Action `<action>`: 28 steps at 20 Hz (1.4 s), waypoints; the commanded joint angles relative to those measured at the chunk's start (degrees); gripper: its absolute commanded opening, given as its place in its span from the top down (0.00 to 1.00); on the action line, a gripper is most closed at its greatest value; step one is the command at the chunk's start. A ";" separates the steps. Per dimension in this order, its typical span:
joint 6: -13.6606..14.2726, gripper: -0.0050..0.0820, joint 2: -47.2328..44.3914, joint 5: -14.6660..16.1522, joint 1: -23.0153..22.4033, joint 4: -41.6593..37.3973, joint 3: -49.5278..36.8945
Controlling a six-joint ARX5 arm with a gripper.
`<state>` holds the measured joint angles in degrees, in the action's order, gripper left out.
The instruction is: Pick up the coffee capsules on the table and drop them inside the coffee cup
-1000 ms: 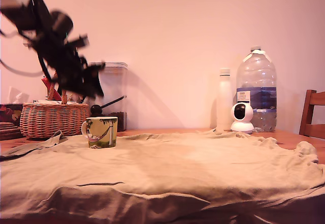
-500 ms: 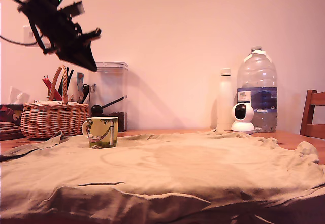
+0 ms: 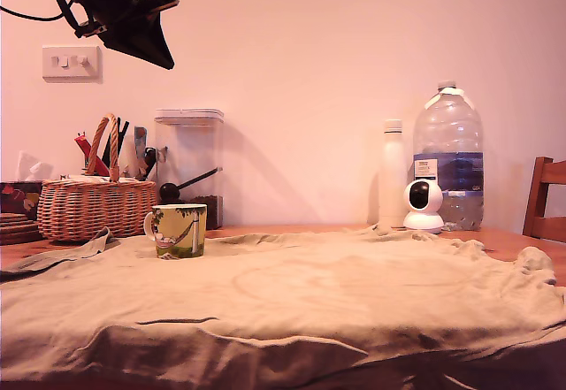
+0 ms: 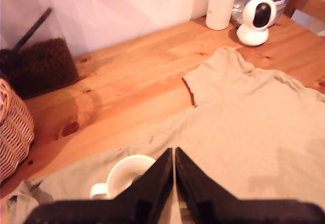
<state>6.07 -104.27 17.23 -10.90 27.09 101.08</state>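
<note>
The cloth (image 3: 292,306) lies wide and bare — open room all the way out from the mug (image 3: 178,230), which stands near the cloth's far edge. Behind the mug are a basket (image 3: 93,207) and canister (image 3: 187,164). High above the mug hangs the gripper (image 4: 174,158), tips nearly touching with nothing between. Only the wrist view shows the mug's white rim — its inside is partly hidden, and a dark capsule shows in it.
</note>
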 commanded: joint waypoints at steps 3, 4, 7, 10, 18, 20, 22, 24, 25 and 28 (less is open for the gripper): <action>0.39 0.96 2.60 -0.13 -0.11 -3.08 -5.64; 0.37 0.96 3.93 -0.17 -0.11 -4.74 -8.17; 0.20 0.96 8.24 -1.01 -0.09 -9.01 -16.04; -0.26 0.96 12.61 -1.92 0.24 -13.42 -24.61; -4.57 0.96 20.35 -2.51 2.69 -23.10 -41.97; -5.68 0.96 21.92 -2.86 3.26 -25.59 -45.66; -6.14 0.96 23.41 -2.89 4.26 -27.39 -49.18; -6.99 0.96 25.35 -2.91 4.94 -29.27 -53.13; -7.26 0.96 26.32 -2.93 5.27 -29.70 -54.88; -8.11 0.96 30.14 -3.43 6.19 -32.39 -61.00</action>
<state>-1.50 -75.53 13.96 -5.06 -4.29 42.33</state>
